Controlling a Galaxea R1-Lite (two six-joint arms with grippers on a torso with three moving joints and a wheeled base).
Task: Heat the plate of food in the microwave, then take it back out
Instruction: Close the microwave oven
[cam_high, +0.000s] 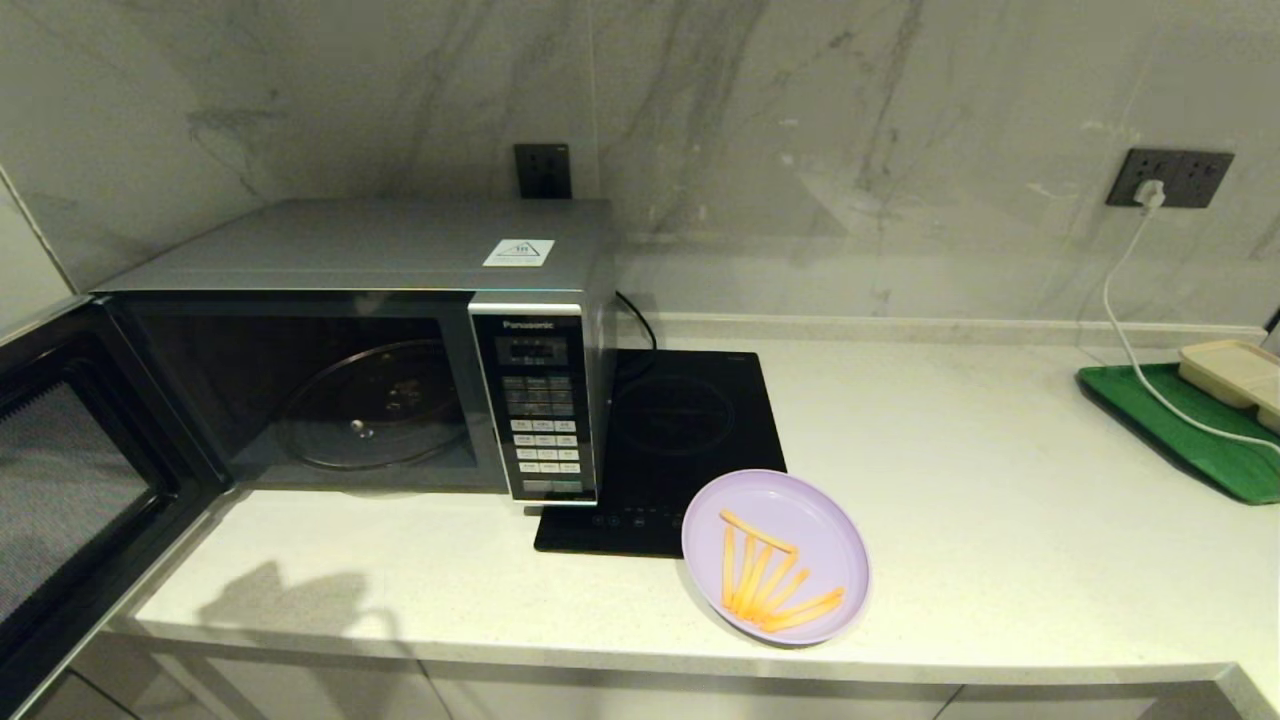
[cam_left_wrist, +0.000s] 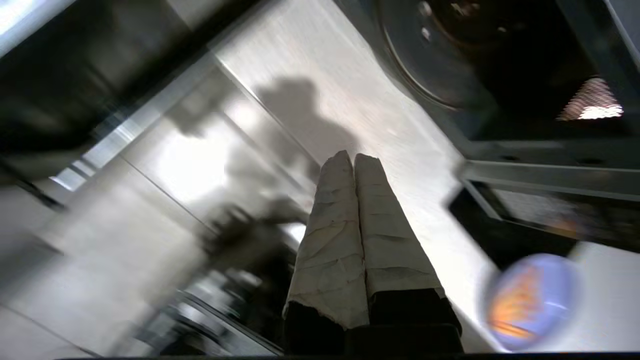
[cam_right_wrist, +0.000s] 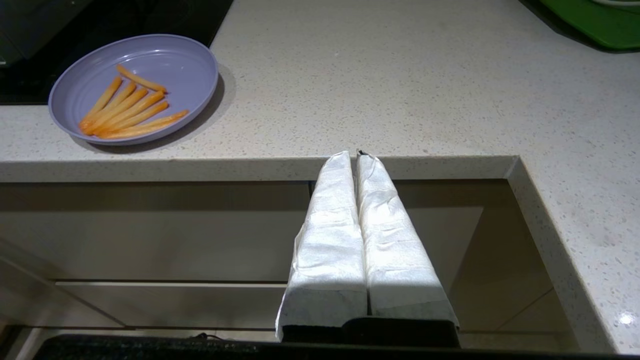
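The lilac plate of food lies near the counter's front edge with several orange fries on it, partly over the cooktop's corner. It also shows in the right wrist view as the plate and, blurred, in the left wrist view as the plate. The silver microwave stands at the left, its door swung wide open and its glass turntable bare. My left gripper is shut and empty, over the counter in front of the microwave. My right gripper is shut and empty, just out past the counter's front edge, right of the plate. Neither arm shows in the head view.
A flat black induction cooktop lies just right of the microwave. A green tray with a beige compartment tray sits at the far right, and a white cable runs to it from a wall socket. Cabinet fronts stand below the counter.
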